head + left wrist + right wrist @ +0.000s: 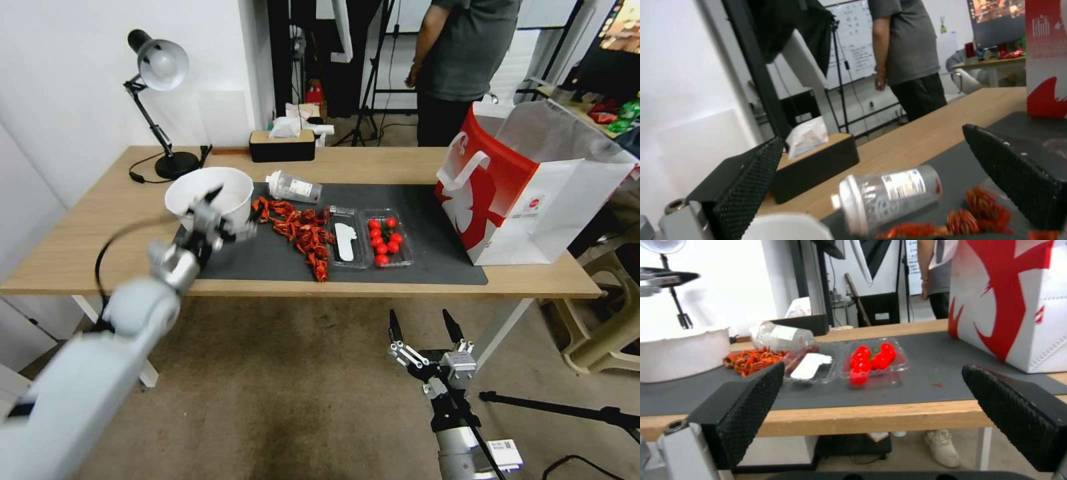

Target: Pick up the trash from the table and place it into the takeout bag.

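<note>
Nearest me, below the front edge of the table (80, 260), the right gripper (427, 328) hangs idle with its fingers spread wide, nothing between them; up on the tabletop the left gripper (223, 212) is at the near rim of the white bowl (230, 183), its two pads standing apart and empty, and from its wrist the clear bottle (889, 193) lies on its side just ahead between them. Right of the bowl on the dark mat (440, 260) sprawls a heap of red-orange peels (300, 233), the bottle behind it, then an open clear clamshell (370, 239) with cherry tomatoes (385, 239) in its right half; well to the right of the bowl, at the mat's far end, stands the takeout bag (520, 200), mouth open. Farther back from the bowl are a tissue box (281, 143) and a desk lamp (160, 67). It looks to be reaching for either the bowl or the bottle; I'd want the pads either side of the bottle's body, not its cap, and low enough that it cannot roll away.
</note>
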